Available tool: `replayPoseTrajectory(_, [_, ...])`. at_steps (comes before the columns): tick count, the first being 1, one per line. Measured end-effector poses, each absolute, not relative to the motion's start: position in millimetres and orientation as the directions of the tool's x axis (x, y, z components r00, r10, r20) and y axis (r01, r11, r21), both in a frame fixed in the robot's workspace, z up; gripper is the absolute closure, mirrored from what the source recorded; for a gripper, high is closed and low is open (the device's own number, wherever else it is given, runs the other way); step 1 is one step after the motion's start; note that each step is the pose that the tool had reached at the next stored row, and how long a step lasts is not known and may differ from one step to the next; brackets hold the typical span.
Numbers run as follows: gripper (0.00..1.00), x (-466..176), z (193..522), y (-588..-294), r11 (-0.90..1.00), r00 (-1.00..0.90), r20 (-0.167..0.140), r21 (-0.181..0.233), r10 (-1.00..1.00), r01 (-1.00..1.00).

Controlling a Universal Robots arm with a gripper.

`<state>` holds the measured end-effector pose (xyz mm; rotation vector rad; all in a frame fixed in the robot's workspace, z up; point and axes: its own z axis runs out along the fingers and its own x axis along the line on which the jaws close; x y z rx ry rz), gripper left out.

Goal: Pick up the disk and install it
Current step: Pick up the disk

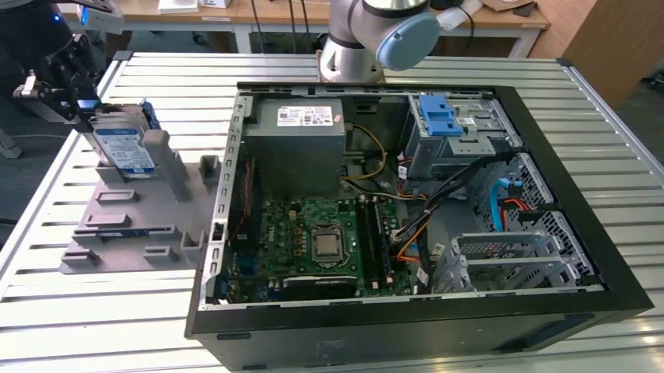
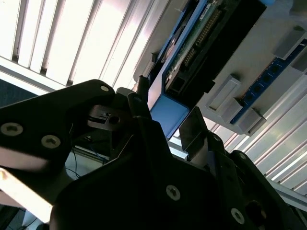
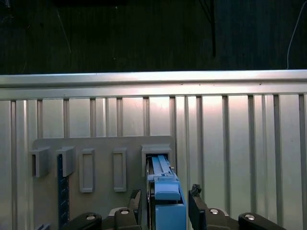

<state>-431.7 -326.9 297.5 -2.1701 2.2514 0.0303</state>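
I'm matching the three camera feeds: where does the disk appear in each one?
Exterior view: the disk stands on edge in the grey holder, at the exterior view's left.
First wrist view: its blue bracket end sits between the fingers of the hand, rising from a holder slot.
Second wrist view: seen edge-on, circuit board showing, just beyond the hand.
Shared landmark: the grey holder's raised slots.

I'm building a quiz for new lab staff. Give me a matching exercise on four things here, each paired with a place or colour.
1 disk
2 motherboard
3 power supply
4 holder

A green board inside the case
B grey box with a white sticker
C upright between the gripper's jaws
D grey, on the table beside the case

Pairs: 1-C, 2-A, 3-B, 4-D
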Motion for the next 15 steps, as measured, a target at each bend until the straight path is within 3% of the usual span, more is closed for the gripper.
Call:
replayPoseTrajectory(1, [0.48,-431.7,297.5,-326.9,0.037,-0.037,-0.024,0.004,-0.999,-0.999])
replayPoseTrajectory(15, [0.49,-431.7,288.0,-326.9,0.037,-0.037,-0.024,0.004,-0.999,-0.999])
